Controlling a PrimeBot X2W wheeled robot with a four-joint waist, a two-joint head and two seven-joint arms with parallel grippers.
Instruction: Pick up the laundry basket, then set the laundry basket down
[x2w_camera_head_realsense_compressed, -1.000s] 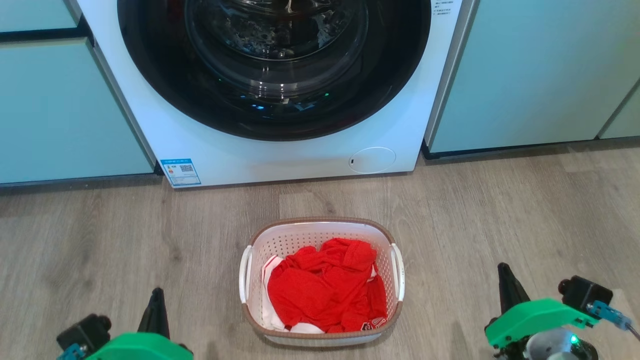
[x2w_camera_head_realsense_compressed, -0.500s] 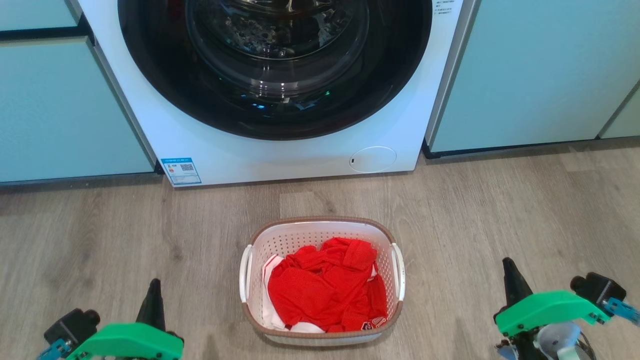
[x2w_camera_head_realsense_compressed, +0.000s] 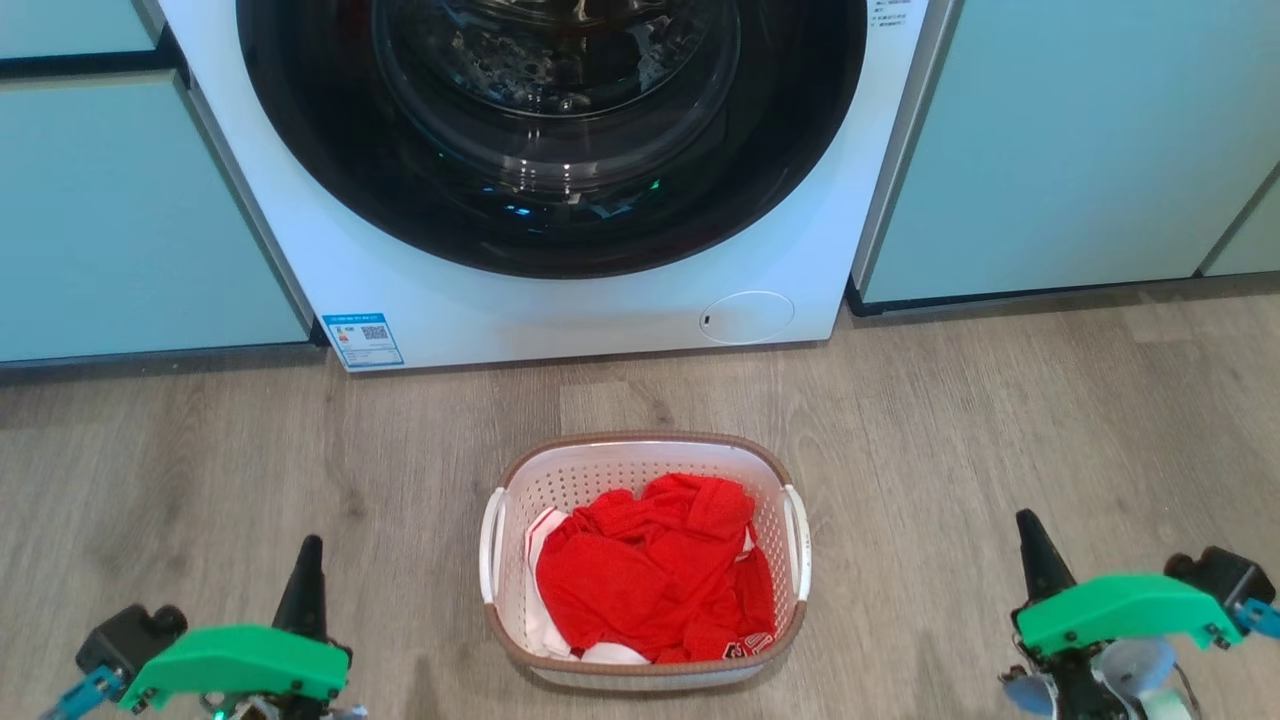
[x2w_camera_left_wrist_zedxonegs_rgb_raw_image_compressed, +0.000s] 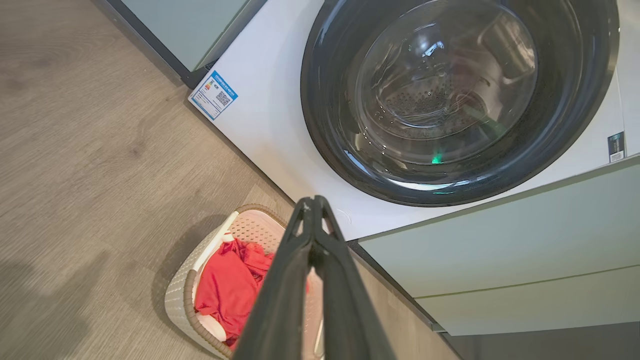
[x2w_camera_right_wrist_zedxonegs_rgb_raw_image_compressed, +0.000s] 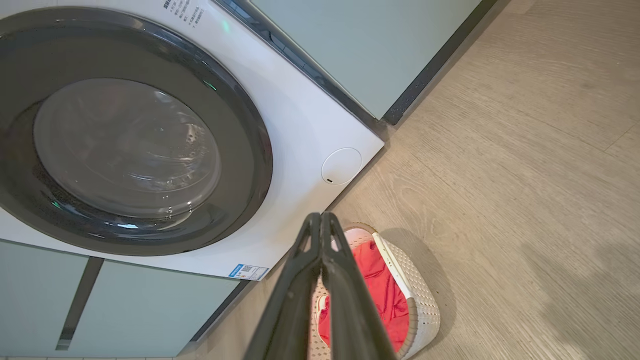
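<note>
The laundry basket (x2w_camera_head_realsense_compressed: 640, 462) stands on the wooden floor in front of the washer; it is white and perforated, with a brown rim and two white side handles, and red clothes lie in it. My left gripper (x2w_camera_head_realsense_compressed: 308, 548) hangs at the lower left, well to the left of the basket, fingers shut and empty. At the lower right my right gripper (x2w_camera_head_realsense_compressed: 1028, 524) is also shut and empty, well to the right of the basket. Both wrist views show the basket (x2w_camera_left_wrist_zedxonegs_rgb_raw_image_compressed: 186, 287) (x2w_camera_right_wrist_zedxonegs_rgb_raw_image_compressed: 419, 295) partly hidden behind the closed fingers (x2w_camera_left_wrist_zedxonegs_rgb_raw_image_compressed: 314, 205) (x2w_camera_right_wrist_zedxonegs_rgb_raw_image_compressed: 320, 217).
A white front-loading washer (x2w_camera_head_realsense_compressed: 560, 300) with a closed dark round door stands just behind the basket. Pale green cabinets (x2w_camera_head_realsense_compressed: 1070, 150) flank it on both sides. Bare wooden floor (x2w_camera_head_realsense_compressed: 1000, 420) lies to the left and right of the basket.
Both grippers have drifted slightly outward and upward in the head view, the left to the left, the right to the right. The basket has stayed put.
</note>
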